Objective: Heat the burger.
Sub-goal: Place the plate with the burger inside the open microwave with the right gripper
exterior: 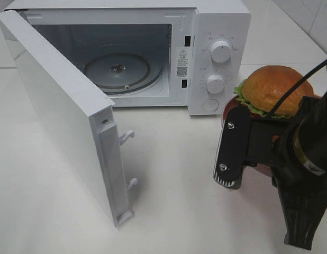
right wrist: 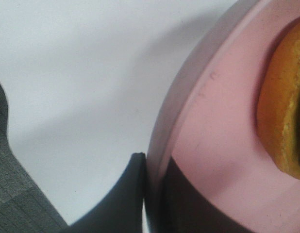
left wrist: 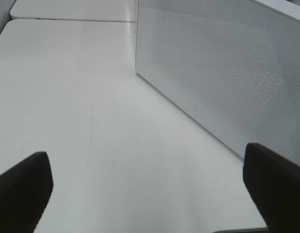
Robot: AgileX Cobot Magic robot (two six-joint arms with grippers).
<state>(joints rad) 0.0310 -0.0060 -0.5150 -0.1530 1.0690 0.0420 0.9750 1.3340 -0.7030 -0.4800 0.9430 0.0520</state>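
Note:
The burger (exterior: 274, 87), with a golden-brown bun and green lettuce, sits on a round pink plate (exterior: 230, 108) held above the table, to the right of the microwave (exterior: 219, 32). My right gripper (exterior: 253, 153) is at the plate's near rim. In the right wrist view the gripper (right wrist: 152, 194) is shut on the rim of the plate (right wrist: 213, 145), one finger under it and one on top, with the burger's edge (right wrist: 281, 111) close by. My left gripper (left wrist: 150, 194) is open and empty above bare table; it is out of the exterior view.
The microwave door (exterior: 63, 106) stands wide open, swung out to the front left. The glass turntable (exterior: 121, 69) lies inside the cavity. Two round knobs (exterior: 220, 51) are on the right panel. A white dotted panel (left wrist: 213, 73) of the microwave fills the left wrist view's far side.

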